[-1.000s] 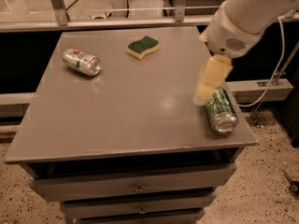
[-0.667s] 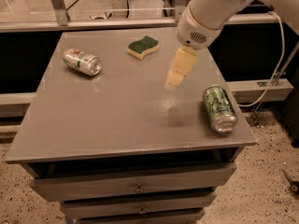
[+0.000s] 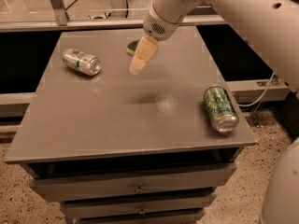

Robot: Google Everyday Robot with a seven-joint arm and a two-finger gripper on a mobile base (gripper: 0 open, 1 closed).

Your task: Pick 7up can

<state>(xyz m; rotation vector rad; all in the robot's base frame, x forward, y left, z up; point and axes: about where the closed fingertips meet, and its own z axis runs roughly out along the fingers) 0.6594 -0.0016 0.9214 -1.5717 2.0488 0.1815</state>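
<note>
The 7up can [image 3: 81, 61], silver-white with green lettering and a small red mark, lies on its side at the far left of the grey table [image 3: 117, 120]. My gripper [image 3: 136, 68] hangs above the table's far middle, to the right of the 7up can and well apart from it. It holds nothing that I can see.
A darker all-green patterned can [image 3: 219, 108] lies on its side near the table's right edge. A green and yellow sponge [image 3: 133, 47] lies at the far middle, partly hidden behind the gripper. Drawers sit under the tabletop. My white arm [image 3: 243, 17] spans the upper right.
The gripper has swung left from above the green patterned can across the table's middle toward the 7up can. The cans and sponge have not moved.
</note>
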